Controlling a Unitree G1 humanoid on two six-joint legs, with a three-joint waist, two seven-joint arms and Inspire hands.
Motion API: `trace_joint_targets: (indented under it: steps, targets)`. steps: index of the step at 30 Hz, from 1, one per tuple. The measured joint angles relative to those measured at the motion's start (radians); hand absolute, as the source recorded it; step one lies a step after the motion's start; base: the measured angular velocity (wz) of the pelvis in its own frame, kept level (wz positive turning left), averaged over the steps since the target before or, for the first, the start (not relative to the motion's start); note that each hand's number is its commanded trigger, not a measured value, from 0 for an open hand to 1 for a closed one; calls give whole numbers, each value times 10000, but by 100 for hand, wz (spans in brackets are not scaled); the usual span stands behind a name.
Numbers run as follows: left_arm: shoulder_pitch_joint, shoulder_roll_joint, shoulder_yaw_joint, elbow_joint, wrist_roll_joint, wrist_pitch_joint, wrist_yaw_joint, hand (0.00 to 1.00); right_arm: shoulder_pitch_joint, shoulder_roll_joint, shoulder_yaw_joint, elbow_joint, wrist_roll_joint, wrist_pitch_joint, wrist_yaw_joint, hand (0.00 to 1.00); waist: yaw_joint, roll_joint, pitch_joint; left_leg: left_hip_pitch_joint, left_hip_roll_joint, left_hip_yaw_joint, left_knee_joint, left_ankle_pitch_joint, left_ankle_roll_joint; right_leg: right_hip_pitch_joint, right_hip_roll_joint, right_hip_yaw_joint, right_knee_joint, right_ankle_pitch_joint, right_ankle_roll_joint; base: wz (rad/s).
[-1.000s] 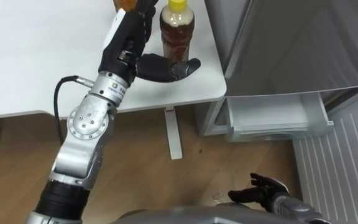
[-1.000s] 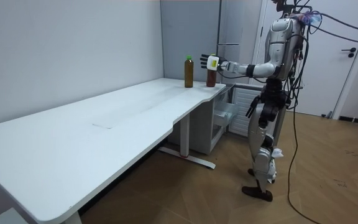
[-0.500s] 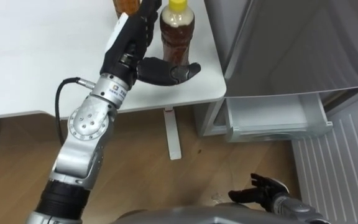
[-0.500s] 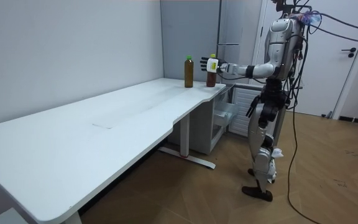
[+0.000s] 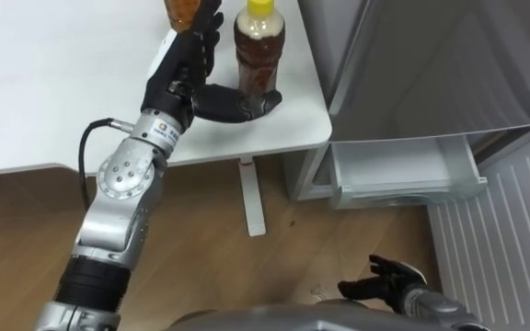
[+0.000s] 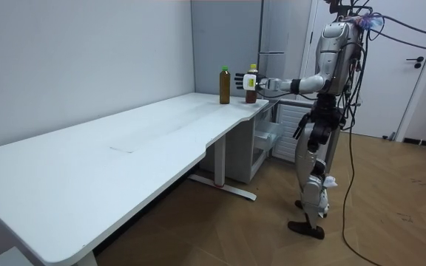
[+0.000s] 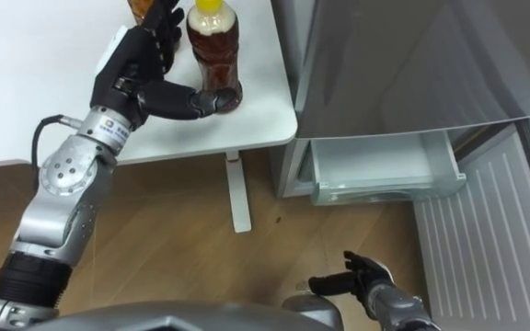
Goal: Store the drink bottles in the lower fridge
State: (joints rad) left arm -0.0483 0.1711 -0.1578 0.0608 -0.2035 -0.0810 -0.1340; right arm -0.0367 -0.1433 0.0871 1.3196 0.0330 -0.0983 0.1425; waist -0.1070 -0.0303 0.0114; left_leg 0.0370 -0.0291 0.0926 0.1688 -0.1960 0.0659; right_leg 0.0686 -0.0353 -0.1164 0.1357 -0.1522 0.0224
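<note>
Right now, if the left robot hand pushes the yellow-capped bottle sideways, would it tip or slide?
Likely tips: the yellow-capped bottle is tall and narrow, nearly full of brown drink, so probably heavy. It stands near the table corner, so a slide could send it off.

The table (image 5: 44, 92) has a smooth white top with a matt finish. At its corner the yellow-capped bottle (image 5: 259, 55) is clear, glossy plastic under a smooth plastic cap. The second bottle (image 5: 180, 9) beside it looks like the same shiny clear plastic. Above the table, the left hand (image 5: 187, 74) is cased in matt black plastic, and its wrist and forearm are brushed silver metal. Below the table the floor (image 5: 210, 239) is wood planking with a soft sheen. Right of the table the fridge (image 5: 431, 64) shows smooth grey panels, and its drawer (image 5: 403, 170) is pale translucent plastic.
</note>
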Motion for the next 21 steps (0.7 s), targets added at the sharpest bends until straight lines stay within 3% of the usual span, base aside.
trace_joint_targets:
  steps: [14, 21]
  targets:
    - [-274, -20, 9, 177, -823, 394, 135, 0, -4, 0, -12, -63, -29, 135, -294, 0, -14, 86, 5, 9, 0, 12, 9, 1, -2, -6, 2, 94, -11, -1, 0, 0]
    - [-278, -22, 134, 179, -897, 411, 220, 0, -23, 0, -17, -104, -28, 257, -292, 0, -58, 91, 5, 13, 5, 39, 2, 0, -1, -7, 6, 92, -1, 0, 0, 0]
